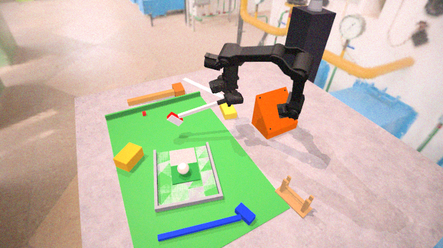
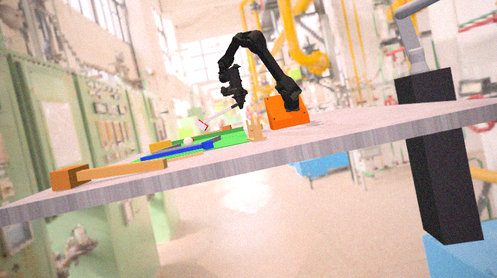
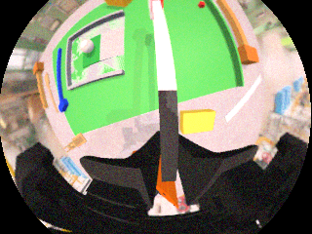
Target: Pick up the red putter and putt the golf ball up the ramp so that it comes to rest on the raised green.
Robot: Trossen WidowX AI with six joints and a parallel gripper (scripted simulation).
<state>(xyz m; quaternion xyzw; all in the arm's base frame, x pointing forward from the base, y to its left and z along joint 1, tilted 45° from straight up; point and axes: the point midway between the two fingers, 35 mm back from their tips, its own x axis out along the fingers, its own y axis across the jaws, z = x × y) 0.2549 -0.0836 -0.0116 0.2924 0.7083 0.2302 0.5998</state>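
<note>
End effector (image 1: 228, 101) is clamped on the putter's (image 1: 195, 109) shaft, holding it off the mat (image 1: 136, 134), red-and-white head hanging at frame centre. Ball (image 1: 183, 168) rests on the dark green square inside the grey-framed raised green (image 1: 187, 196), lower centre. Yellow block (image 1: 128, 156) lies left of it; blue putter (image 1: 209, 222) lies below, on the mat.
</note>
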